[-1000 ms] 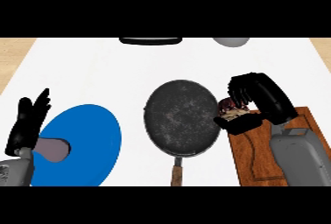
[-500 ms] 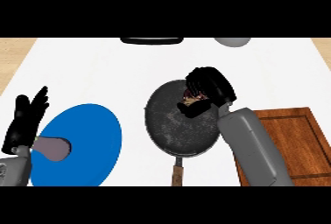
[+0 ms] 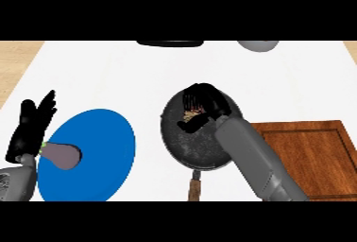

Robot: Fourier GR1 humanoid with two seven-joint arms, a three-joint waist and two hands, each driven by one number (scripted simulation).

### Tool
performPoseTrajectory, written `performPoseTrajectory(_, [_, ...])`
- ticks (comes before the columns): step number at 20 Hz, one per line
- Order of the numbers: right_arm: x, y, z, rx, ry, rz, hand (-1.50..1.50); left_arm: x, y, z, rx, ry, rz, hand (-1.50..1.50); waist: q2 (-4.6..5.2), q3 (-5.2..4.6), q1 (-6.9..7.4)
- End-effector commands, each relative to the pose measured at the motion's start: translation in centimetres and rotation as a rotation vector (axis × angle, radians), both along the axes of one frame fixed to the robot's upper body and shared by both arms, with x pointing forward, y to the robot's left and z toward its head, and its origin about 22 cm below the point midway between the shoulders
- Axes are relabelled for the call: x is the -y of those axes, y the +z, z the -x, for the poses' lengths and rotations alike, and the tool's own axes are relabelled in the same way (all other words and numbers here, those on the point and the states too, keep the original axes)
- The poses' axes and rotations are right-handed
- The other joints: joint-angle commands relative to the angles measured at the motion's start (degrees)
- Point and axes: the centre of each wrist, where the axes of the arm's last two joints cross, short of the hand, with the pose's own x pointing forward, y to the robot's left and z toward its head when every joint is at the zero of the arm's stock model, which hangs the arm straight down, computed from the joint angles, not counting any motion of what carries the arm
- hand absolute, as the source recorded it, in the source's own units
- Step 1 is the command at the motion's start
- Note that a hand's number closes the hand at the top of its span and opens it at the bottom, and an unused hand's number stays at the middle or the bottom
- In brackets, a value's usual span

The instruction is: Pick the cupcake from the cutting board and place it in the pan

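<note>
Hanging over the far half of the pan (image 3: 199,149), near the middle of the counter (image 3: 125,75), the right hand (image 3: 206,101) is seen with fingers curled round the cupcake (image 3: 192,113). The cutting board (image 3: 310,151) is set at the right edge. The left hand (image 3: 29,127) is held at the left edge, fingers straight and spread.

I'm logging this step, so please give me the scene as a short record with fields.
right hand: curled round the cupcake, over the pan's far part
cupcake: mostly hidden by the hand; contact with the pan cannot be told
pan: mid-counter, handle toward the robot
board: right of the pan, partly behind the forearm
plate: blue, left of the pan, purplish item near its left rim
left hand: open, fingers up, resting at the left edge
</note>
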Motion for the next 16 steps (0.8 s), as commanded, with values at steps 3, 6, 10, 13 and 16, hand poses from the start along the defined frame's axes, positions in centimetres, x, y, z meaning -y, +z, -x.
performPoseTrajectory(3, [-0.1,-3.5,0.9,-0.092,0.008,-0.051,-1.50,1.6,-0.5,0.2,0.001,-0.022,-0.003,0.00,0.34,0.06,1.42])
performPoseTrajectory(6, [-0.8,-2.4,-0.1,-0.078,0.003,-0.080,-1.50,1.1,1.2,-1.3,0.012,-0.044,-0.002,0.00,0.64,0.08,2.30])
performPoseTrajectory(10, [-2.1,-2.3,1.1,-0.046,-0.001,-0.199,-1.50,1.7,-2.1,0.1,-0.006,-0.064,0.011,0.00,0.50,0.04,2.33])
performPoseTrajectory(13, [-1.3,-2.9,1.2,0.014,-0.041,-0.311,-1.50,1.9,0.8,-1.7,0.021,-0.041,-0.018,0.00,0.54,0.12,1.94])
performPoseTrajectory(16, [-1.2,-2.4,0.4,0.019,-0.106,-0.371,-1.50,0.7,-1.2,0.8,0.007,-0.035,-0.001,0.00,0.30,0.07,1.77])
